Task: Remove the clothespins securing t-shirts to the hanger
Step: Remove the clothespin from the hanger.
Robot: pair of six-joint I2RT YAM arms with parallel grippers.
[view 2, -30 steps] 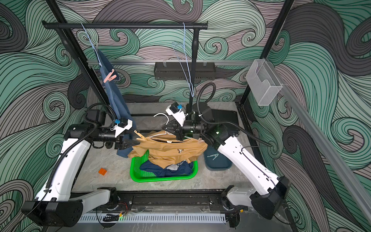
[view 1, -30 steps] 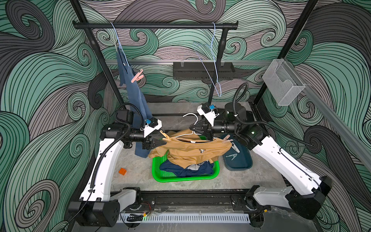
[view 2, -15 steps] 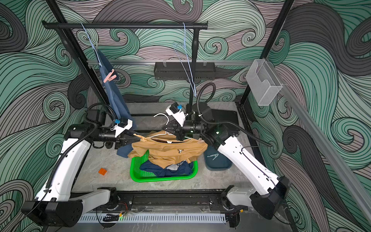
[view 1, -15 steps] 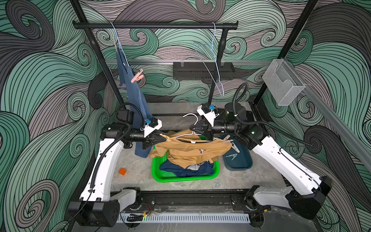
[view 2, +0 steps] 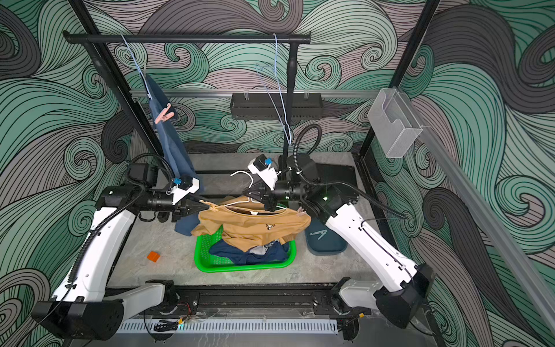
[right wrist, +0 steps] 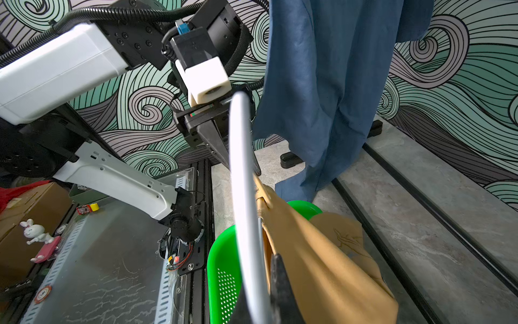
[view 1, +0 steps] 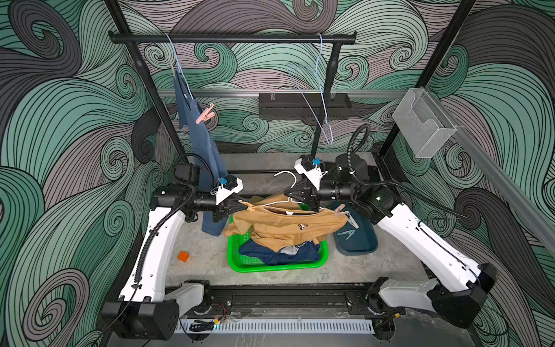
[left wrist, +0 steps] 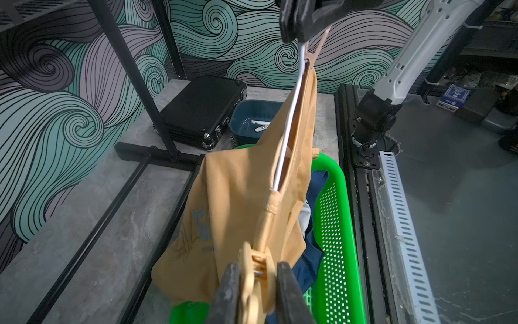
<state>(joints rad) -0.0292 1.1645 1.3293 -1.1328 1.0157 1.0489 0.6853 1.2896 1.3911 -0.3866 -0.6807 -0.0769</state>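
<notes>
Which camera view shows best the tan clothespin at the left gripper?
The left wrist view: the tan clothespin fills the foreground, pinched in the left gripper. In both top views the clothespin is tiny; the right wrist view shows it small beside the hanger.

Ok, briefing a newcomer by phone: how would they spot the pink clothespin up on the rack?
Find the black rail across the back. At its end on the robot's left hangs a blue shirt; the pink clothespin is clipped to the shirt's edge. It is the only peg hanging high; all others are far lower.
</notes>
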